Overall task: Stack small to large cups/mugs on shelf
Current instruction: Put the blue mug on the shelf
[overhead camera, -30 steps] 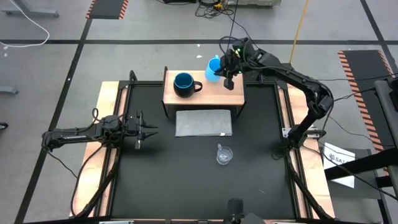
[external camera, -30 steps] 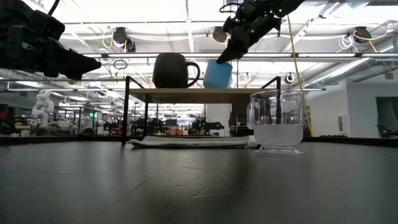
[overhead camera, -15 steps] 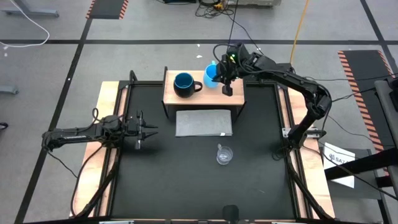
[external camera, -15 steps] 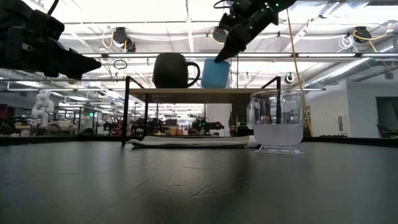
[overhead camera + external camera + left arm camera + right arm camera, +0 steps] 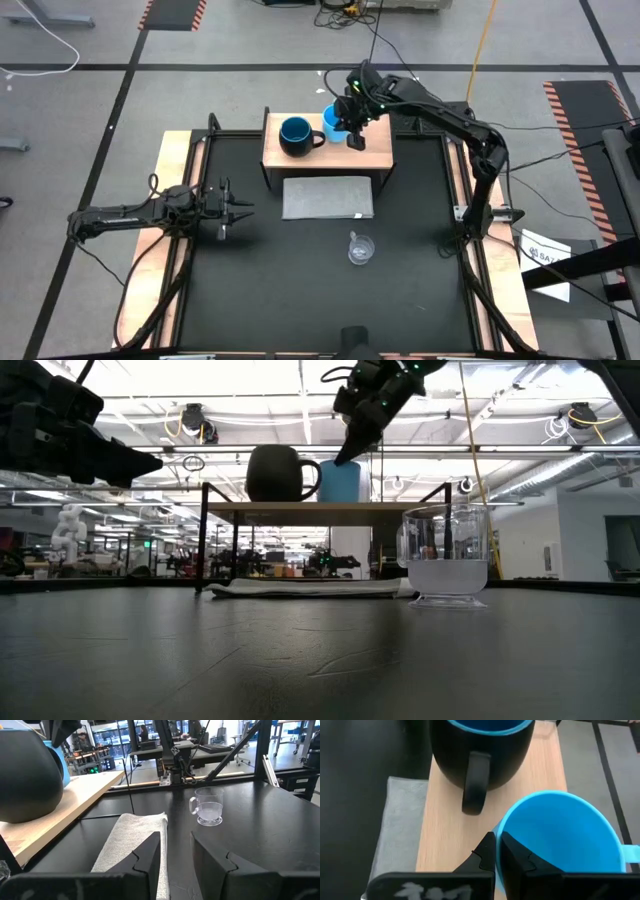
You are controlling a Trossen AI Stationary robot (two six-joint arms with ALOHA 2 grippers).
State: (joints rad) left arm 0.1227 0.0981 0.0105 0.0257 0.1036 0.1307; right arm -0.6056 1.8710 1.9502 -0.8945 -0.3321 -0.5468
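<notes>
The light-blue mug (image 5: 335, 121) is over the right part of the wooden shelf (image 5: 370, 155), close beside the dark navy mug (image 5: 295, 133), which stands on its base on the shelf's left part. My right gripper (image 5: 345, 118) is shut on the light-blue mug. The clear cup (image 5: 360, 248) stands on the black table, near of the grey mat (image 5: 327, 197). My left gripper (image 5: 238, 208) waits open and empty over the table's left part. My right gripper holds the light-blue mug by its rim (image 5: 501, 827), on the side away from its handle (image 5: 630, 852). One finger is inside the mug and one outside. The fingers come slanting down from above. The mug is upright (image 5: 340, 482); whether its base touches the shelf top, I cannot tell.
The navy mug's handle (image 5: 472, 785) points toward the light-blue mug, with a small gap between them. The shelf has dark legs (image 5: 203, 535) and the mat lies in front of it. The wooden table borders (image 5: 170, 190) flank the black surface.
My right gripper has carried the light-blue mug toward the table's left, along the shelf toward the navy mug. The mug was tilted and now stands upright, close beside the navy mug's handle.
</notes>
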